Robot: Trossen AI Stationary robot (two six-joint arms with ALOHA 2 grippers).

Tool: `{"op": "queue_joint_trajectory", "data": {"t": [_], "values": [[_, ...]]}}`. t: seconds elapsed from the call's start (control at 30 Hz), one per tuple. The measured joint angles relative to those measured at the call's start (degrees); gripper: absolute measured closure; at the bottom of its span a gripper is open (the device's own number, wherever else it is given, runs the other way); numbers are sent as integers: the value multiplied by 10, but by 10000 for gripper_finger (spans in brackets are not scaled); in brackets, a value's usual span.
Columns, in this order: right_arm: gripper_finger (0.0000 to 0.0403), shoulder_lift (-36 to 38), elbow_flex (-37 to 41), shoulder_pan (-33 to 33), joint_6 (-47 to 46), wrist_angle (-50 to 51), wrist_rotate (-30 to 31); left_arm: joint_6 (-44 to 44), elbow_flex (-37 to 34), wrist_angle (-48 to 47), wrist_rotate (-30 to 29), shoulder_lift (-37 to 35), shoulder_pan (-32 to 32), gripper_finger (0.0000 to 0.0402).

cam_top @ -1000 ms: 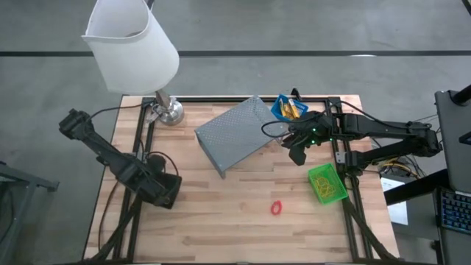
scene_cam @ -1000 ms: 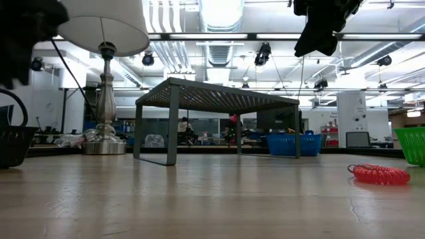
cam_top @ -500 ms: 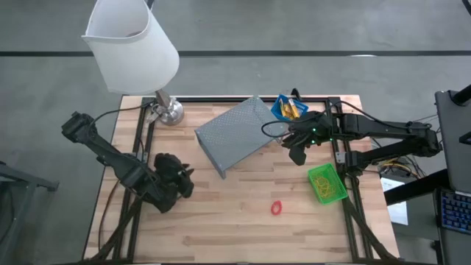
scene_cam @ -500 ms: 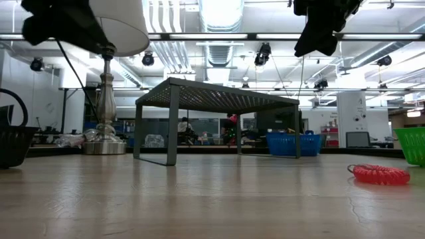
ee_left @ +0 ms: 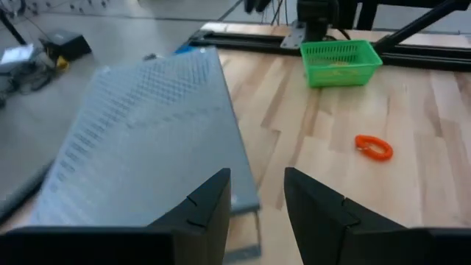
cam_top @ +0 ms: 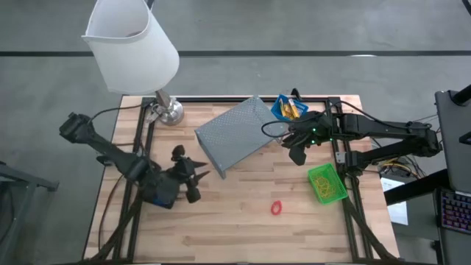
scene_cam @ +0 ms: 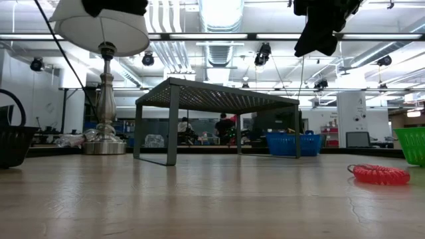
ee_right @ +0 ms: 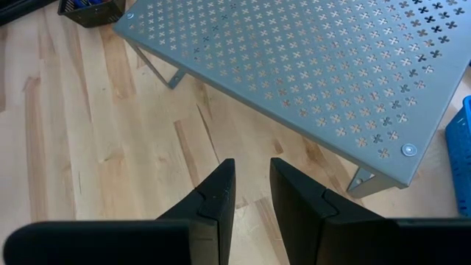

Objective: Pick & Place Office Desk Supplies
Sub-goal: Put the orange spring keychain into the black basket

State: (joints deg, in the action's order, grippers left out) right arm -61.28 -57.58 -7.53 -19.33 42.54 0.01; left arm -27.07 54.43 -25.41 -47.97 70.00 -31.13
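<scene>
The red loop [cam_top: 277,208] lies on bare table at five o'clock of the grey riser [cam_top: 237,134]. The left gripper [cam_top: 197,178], fingers apart and empty, should be centred over it before descending. The right gripper [cam_top: 297,154] is parted too, holding nothing.

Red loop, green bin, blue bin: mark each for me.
red loop [cam_top: 276,208], high view, on its coil.
green bin [cam_top: 327,183], high view, on its inside floor.
blue bin [scene_cam: 288,143], low view, on its front wall.
</scene>
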Motion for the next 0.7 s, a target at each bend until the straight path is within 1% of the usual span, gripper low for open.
{"op": "queue_joint_trajectory", "data": {"t": [0.13,0.23,0.3,0.4,0.47,0.53,0.63,0.7], "values": [[319,0,0,0,0,0,0,62,0,5,39,-25,43,268],[319,0,0,0,0,0,0,133,-1,41,94,-37,78,268],[319,0,0,0,26,0,0,199,-3,84,162,-40,104,268],[319,0,0,0,84,0,0,279,-3,125,291,-40,142,268],[319,0,0,0,110,-1,0,315,-3,133,348,-40,165,268],[319,0,0,0,118,-4,0,330,-4,134,358,-40,185,268],[319,0,0,0,118,-15,0,331,-4,134,345,-40,214,268],[319,0,0,0,96,-26,0,331,-4,134,343,-40,231,268]]}}
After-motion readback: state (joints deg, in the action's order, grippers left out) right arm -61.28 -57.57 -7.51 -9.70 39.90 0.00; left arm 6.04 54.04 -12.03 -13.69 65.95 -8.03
